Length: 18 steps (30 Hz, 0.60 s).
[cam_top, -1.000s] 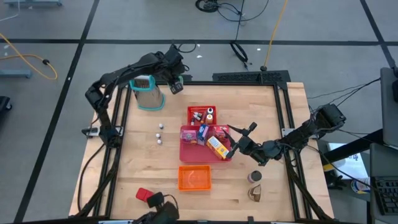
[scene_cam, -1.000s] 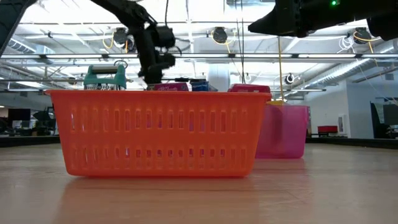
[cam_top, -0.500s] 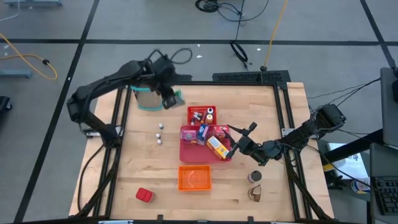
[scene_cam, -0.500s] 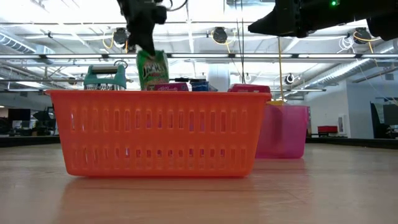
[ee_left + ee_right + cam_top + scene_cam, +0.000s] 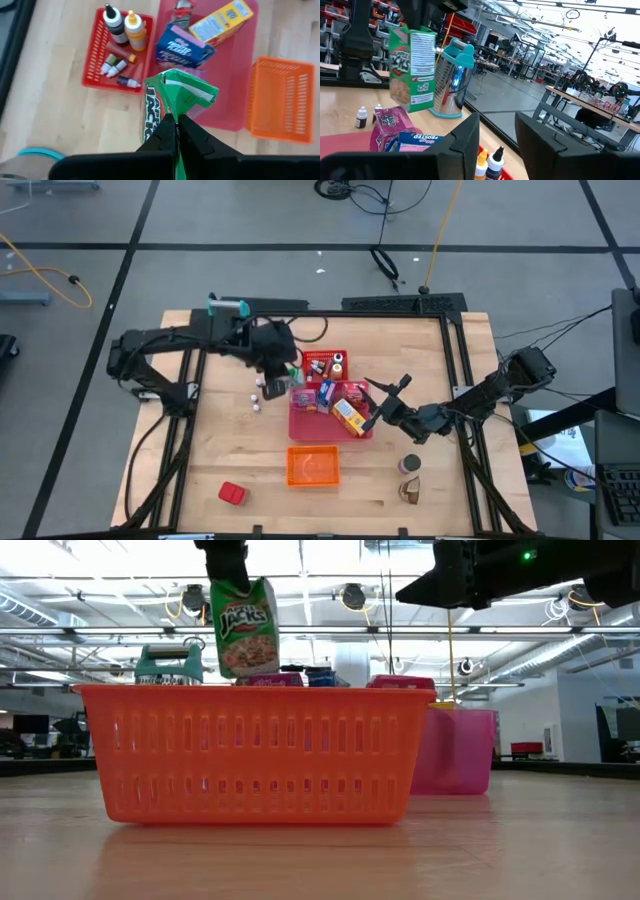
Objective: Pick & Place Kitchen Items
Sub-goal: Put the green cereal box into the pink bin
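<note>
While hanging clear of the table, the green cereal box (image 5: 244, 626) is dangling from the left gripper (image 5: 174, 120), whose fingers are pinching its top flap shut-tight. Position: above the gap between the small red basket (image 5: 312, 358) and the pink-red tray (image 5: 300, 420), near the tray's other boxes. Handling, judged: light, thin card, crushable, prone to swinging; a grip across the body would be steadier. Right gripper (image 5: 385, 402) is waiting at the tray's far side, fingers spread, holding nothing.
</note>
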{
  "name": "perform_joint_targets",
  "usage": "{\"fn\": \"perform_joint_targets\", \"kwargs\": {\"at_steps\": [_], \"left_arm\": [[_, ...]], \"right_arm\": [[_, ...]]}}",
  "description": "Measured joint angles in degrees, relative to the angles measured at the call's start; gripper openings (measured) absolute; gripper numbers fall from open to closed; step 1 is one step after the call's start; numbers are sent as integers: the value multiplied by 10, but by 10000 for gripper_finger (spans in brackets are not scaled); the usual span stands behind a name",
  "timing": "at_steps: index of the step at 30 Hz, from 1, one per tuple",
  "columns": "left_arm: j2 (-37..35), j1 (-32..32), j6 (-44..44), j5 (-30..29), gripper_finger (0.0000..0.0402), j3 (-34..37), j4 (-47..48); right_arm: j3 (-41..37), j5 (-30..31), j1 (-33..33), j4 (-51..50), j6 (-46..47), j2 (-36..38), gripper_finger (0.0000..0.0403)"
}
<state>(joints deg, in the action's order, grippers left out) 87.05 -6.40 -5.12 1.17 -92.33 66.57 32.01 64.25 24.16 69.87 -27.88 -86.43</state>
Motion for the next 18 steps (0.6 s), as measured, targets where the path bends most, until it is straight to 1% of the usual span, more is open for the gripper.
{"fn": "perform_joint_targets", "kwargs": {"at_steps": [10,13,18], "left_arm": [[0,81,-67,9,3,0,-25],[0,100,-72,34,2,0,-44],[10,128,-85,34,2,0,-70]], "right_arm": [[0,0,0,0,0,0,116],[0,0,0,0,0,0,116],[0,0,0,0,0,0,116]]}}
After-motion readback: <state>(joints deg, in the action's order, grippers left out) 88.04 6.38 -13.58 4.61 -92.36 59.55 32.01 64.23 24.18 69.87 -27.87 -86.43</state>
